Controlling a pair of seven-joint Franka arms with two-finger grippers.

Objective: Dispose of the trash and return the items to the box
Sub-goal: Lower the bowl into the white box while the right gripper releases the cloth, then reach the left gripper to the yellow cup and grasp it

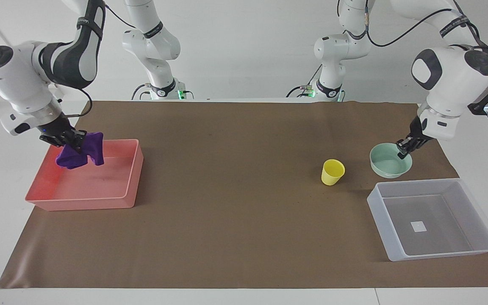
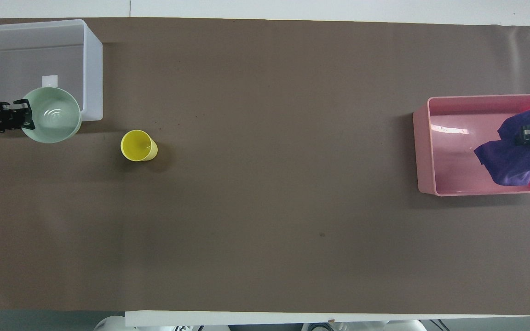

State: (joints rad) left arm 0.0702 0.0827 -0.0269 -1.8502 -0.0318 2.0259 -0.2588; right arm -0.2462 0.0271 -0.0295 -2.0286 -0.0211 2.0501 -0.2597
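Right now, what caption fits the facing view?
Right gripper dangles purple cloth over pink tray; left gripper lifts green bowl.

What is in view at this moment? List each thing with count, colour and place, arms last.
Purple cloth: one, deep purple, hanging from the right gripper over the pink tray.
Pink tray: one, pink, at the right arm's end of the table.
Yellow cup: one, yellow, upright on the brown mat, toward the left arm's end.
Green bowl: one, mint green, held by its rim in the left gripper, lifted by the clear tray's near edge.
Clear tray: one, translucent grey-white, white sticker on its floor, at the left arm's end.
Brown mat: one, covering the table.
Right gripper: shut on the cloth, over the pink tray.
Left gripper: shut on the bowl's rim.
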